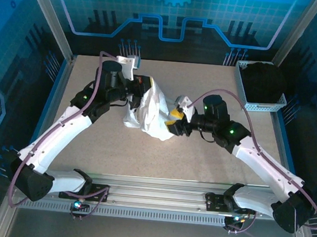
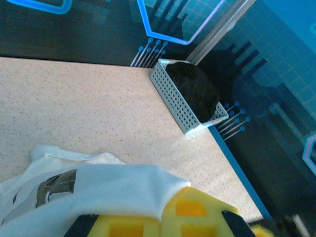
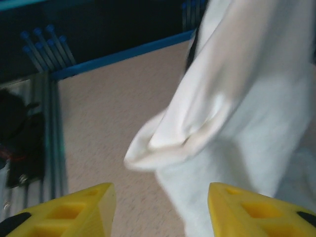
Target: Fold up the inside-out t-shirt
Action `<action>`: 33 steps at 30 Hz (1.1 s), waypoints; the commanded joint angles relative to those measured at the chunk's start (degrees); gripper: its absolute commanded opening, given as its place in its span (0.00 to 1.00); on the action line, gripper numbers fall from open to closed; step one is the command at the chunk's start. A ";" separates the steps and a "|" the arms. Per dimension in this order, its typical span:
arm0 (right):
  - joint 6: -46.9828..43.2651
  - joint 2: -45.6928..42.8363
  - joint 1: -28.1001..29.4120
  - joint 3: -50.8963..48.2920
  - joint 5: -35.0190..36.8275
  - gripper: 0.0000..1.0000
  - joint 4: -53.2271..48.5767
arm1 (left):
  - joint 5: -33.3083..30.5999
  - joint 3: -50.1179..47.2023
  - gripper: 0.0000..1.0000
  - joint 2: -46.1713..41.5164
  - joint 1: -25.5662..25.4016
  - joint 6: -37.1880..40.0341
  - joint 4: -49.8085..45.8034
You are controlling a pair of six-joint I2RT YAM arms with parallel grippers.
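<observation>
Bright and even over the table [image 1: 117, 148], lit from above; blue glow beyond its far edge. Faint, soft shadows on the table. Sharp overhead. Motion-blurred and washed out on the t-shirt [image 3: 247, 98] above the table in the right wrist view; near foreground soft in the left.

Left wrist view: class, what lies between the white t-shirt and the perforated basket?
Bare speckled tabletop separates the t-shirt from the basket, as the left wrist view shows.
</observation>
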 commanded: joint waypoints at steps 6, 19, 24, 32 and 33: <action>8.66 11.77 3.67 7.84 9.45 0.64 8.26 | 6.57 -1.24 0.00 -0.53 0.14 -0.47 4.23; 16.14 5.82 -6.19 3.87 -11.72 0.00 11.53 | -7.78 -5.30 0.14 -1.54 0.22 5.16 2.20; 22.43 7.29 -7.83 3.69 -13.63 0.00 15.00 | -6.86 -6.98 0.23 -0.57 0.26 4.77 3.16; 27.74 11.04 -9.07 5.68 -14.15 0.00 16.56 | 0.57 -14.86 0.46 -5.92 0.31 -0.45 5.26; 28.13 11.40 -9.09 5.85 -14.20 0.00 16.60 | 1.34 -16.09 0.51 -6.99 0.26 -1.37 5.70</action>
